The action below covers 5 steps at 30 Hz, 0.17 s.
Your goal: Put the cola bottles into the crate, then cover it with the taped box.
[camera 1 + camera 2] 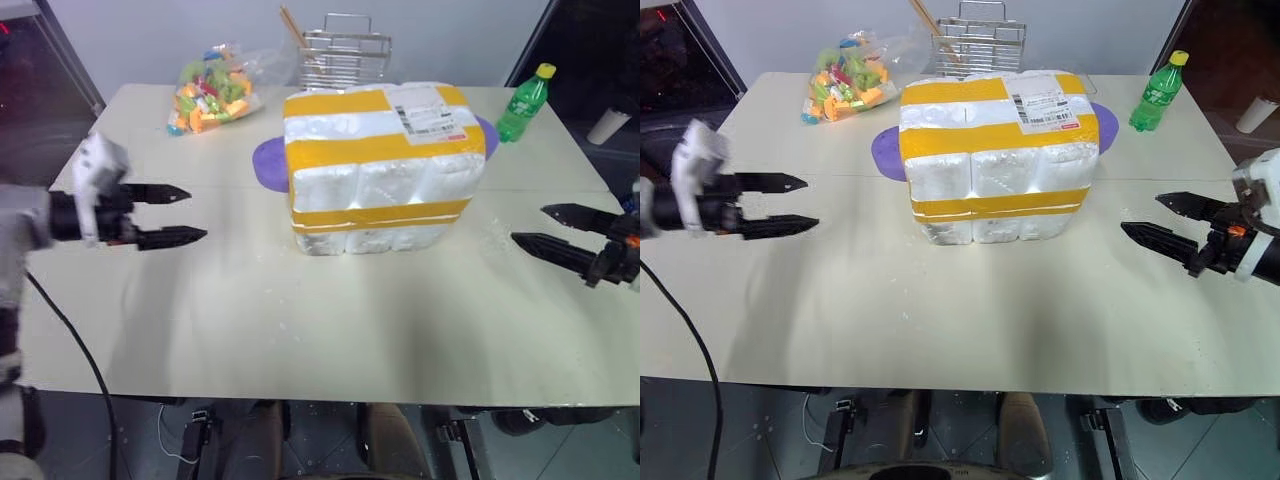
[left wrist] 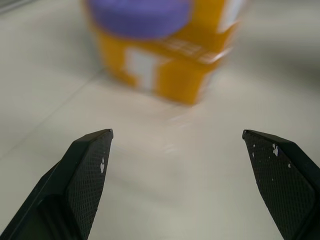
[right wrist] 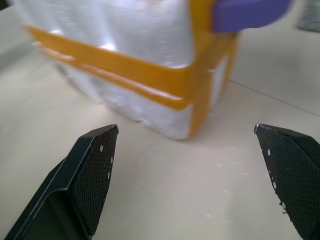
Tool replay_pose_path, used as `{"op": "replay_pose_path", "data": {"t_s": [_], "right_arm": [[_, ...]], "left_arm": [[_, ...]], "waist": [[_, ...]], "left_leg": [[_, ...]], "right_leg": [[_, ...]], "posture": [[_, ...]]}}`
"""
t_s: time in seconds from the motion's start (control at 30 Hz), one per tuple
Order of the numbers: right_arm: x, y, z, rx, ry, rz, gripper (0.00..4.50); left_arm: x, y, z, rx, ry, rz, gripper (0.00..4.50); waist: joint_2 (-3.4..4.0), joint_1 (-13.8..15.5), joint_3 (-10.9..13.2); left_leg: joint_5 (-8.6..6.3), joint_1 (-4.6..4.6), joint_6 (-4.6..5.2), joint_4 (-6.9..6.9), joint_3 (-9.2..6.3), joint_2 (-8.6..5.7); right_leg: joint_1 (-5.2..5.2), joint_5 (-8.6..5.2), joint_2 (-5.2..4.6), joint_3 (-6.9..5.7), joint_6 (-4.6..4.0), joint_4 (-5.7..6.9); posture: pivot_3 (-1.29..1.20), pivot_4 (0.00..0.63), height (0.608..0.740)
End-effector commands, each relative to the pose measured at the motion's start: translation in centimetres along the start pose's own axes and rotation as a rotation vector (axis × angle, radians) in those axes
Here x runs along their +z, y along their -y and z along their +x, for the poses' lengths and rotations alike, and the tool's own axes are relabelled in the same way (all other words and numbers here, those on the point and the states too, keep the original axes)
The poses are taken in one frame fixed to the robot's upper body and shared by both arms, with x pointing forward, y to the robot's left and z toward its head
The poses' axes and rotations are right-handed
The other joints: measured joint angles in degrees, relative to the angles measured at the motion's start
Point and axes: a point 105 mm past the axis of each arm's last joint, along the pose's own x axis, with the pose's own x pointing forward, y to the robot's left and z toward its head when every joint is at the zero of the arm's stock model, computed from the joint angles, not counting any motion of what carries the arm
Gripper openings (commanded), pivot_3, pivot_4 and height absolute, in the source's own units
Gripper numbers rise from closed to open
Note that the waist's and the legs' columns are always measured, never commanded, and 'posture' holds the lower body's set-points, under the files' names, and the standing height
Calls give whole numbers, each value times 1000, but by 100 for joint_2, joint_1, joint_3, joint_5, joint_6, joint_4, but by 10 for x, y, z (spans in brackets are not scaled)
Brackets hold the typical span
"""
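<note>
1. While both arms hang off to either side, the taped box [image 1: 380, 170], a tall white styrofoam shell bound with wide yellow tape bands, sits mouth-down at the middle of the pale table [image 1: 300, 330].
2. One white shipping label [image 1: 427, 112] with a barcode lies across the box's top; its print is too small to read.
3. Two yellow bands run around the upper shell, and a thinner yellow band shows lower on the side, where the foam appears to meet a low white base.
4. A purple handle-like piece sticks out from each end of the box.
5. One green plastic bottle with a yellow cap [image 1: 524, 102] stands at the far right of the table; its label cannot be read.
6. One clear bag of coloured pieces [image 1: 210, 90] lies at the far left, one wire rack [image 1: 345, 48] behind the box.
7. The left gripper [image 1: 180, 215], black fingers spread wide and holding nothing, hovers well apart from the box's left side.
8. The right gripper [image 1: 1160, 218] likewise gapes wide and empty, well clear of the box's right side.
</note>
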Motion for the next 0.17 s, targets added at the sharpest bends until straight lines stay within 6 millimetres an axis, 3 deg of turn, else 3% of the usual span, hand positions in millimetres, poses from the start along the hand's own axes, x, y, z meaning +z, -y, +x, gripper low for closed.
{"op": "replay_pose_path", "data": {"t_s": [0.03, 0.17], "right_arm": [[7, -3, 0, 57, 3, -62, 4500], [8, 3, 5, 57, 3, -60, 4500]], "left_arm": [[4, -2, 3, -72, -2, -10, 4351], [9, -4, 11, -110, -15, 8, 4351]], "waist": [[4, -1, -3], [1, -8, -2]], "left_leg": [[0, 13, 0, -4, 1, 0], [-1, 39, 0, -13, 1, 1]], "right_leg": [[13, 0, 0, 0, 0, -5], [43, -5, 0, 0, -10, -26]], "posture": [[0, 150, 739], [0, 150, 739]]}}
